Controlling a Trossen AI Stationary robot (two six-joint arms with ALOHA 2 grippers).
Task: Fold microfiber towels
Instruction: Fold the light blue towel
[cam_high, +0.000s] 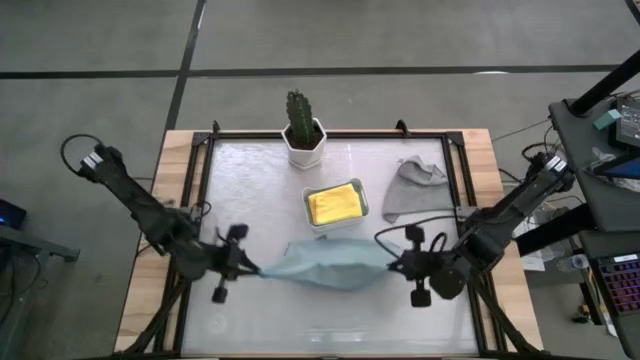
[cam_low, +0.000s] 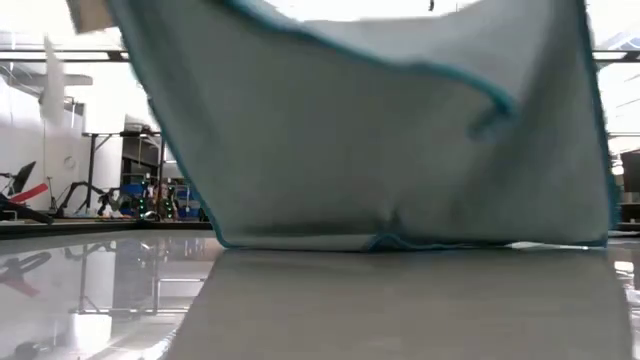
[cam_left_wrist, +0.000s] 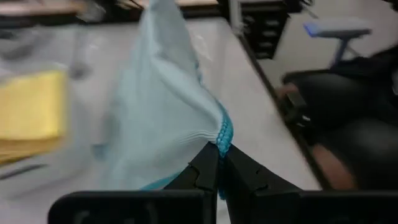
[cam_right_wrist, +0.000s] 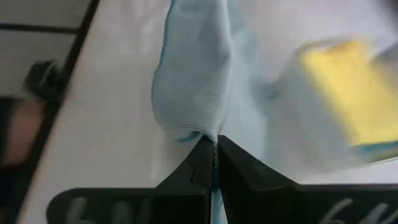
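**Pale teal towel held by both grippers**

High view: you see the pale teal towel at lower centre, stretched between left gripper and right gripper.
Low view: it sags to the table; soft, light.
Wrist views: both jaws clamp hemmed corners; pinch there.

The table has a glossy, pale grey reflective top inside a black metal frame, with light wooden boards showing along its left and right edges. Directly on it stand a white faceted pot holding a green cactus at the far middle, and a white rectangular plastic tray near the centre, containing a folded yellow cloth. A crumpled grey cloth lies to the right of the tray. The lower edge of a hanging pale teal cloth touches the top near the front.
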